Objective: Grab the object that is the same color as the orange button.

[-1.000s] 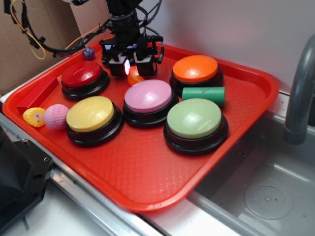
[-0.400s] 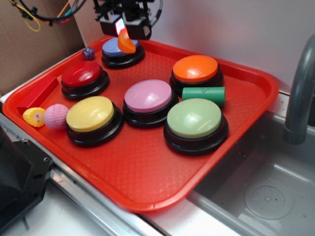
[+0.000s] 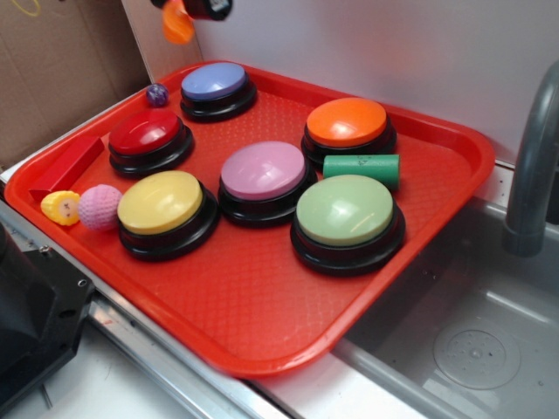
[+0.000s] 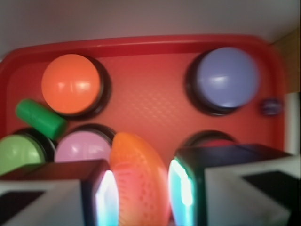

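Observation:
The small glossy orange object (image 3: 177, 24) hangs high above the tray's far left corner, held by my gripper (image 3: 188, 10), which is mostly cut off by the top edge of the exterior view. In the wrist view the curved orange object (image 4: 140, 179) fills the gap between the two lit pads, and my gripper (image 4: 141, 193) is shut on it. The orange button (image 3: 347, 122) sits on the red tray (image 3: 262, 305) at the back right, also seen as the orange button (image 4: 71, 84) far below in the wrist view.
The tray also carries blue (image 3: 215, 82), red (image 3: 145, 132), pink (image 3: 262, 170), yellow (image 3: 160, 202) and green (image 3: 344, 209) dome buttons, a green cylinder (image 3: 362, 166), a pink ball (image 3: 100, 206), a yellow toy (image 3: 59, 207), a red block (image 3: 66, 166) and a small purple ball (image 3: 157, 94). A sink (image 3: 472, 340) lies right.
My gripper has risen from the tray with the orange object in it, moving up and left until it is almost out of the exterior view. The blue button is uncovered.

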